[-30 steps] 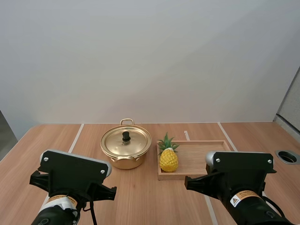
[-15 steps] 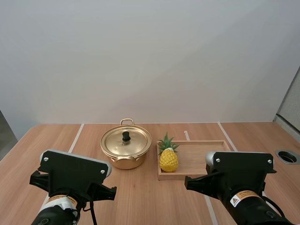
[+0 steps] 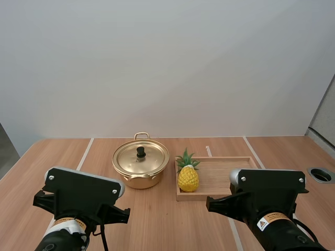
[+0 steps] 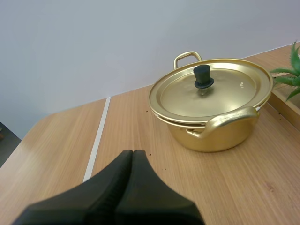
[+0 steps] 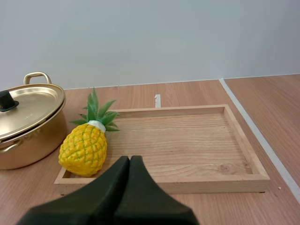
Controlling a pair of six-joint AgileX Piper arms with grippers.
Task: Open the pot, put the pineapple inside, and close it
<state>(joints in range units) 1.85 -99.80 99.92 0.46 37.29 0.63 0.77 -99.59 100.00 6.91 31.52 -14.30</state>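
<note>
The pot (image 3: pixel 140 170) sits on the table (image 3: pixel 157 217), its gold lid (image 3: pixel 149 157) in place with the black knob (image 3: pixel 140 151) at the centre. One loop handle points away from me and the other toward me. Just to its right is the pineapple (image 3: pixel 188 177), crown up, in the near left corner of the wooden tray (image 3: pixel 227 178). The tray lies just beside the pot; I can't tell whether they touch.

From the left wrist view, my left claw (image 4: pixel 132 153) has its fingers pressed together into one dark wedge, holding nothing. It is low over the table and aimed left of the pot, well short of it. My right claw (image 5: pixel 130 159) is likewise closed on nothing, in front of the tray's near rim, just right of the pineapple and not touching it. From the high view, both arms are at the near edge of the table, the left arm (image 3: pixel 84 196) before the pot and the right arm (image 3: pixel 267 196) before the tray.
</note>
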